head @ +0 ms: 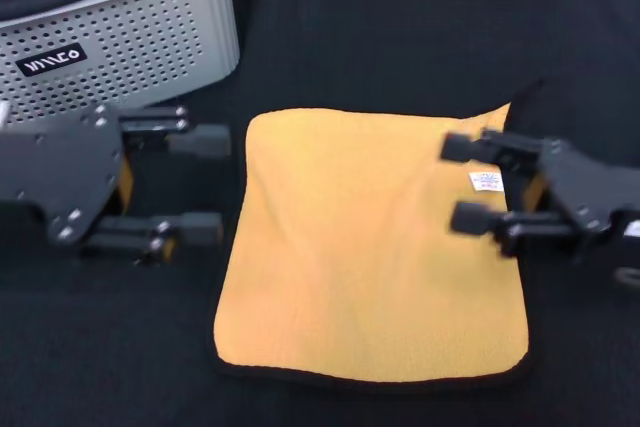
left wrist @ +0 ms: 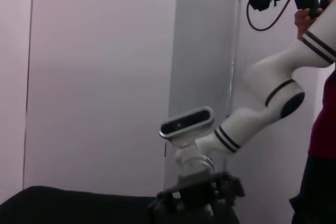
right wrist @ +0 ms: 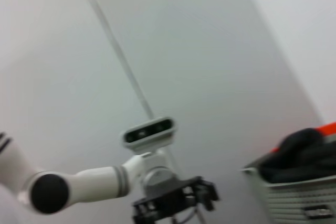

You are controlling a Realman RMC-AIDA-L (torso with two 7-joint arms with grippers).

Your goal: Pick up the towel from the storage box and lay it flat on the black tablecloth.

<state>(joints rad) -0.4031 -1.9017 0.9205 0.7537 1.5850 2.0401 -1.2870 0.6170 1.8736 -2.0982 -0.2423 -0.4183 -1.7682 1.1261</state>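
Head view: towel (head: 370,247) lies spread yellow side up on the black tablecloth (head: 400,37), outside the storage box (head: 110,47). Left gripper (head: 195,184) and right gripper (head: 462,182) flank it, both wide, empty. Likely soft, light, limp — best pinched at corners (far right corner slightly folded).

Plain pale wall (left wrist: 94,77) behind the work area. Grey vertical panel (left wrist: 205,51) at 12 o'clock. Thin seam line (right wrist: 115,51) crossing wall. Even, diffuse light.
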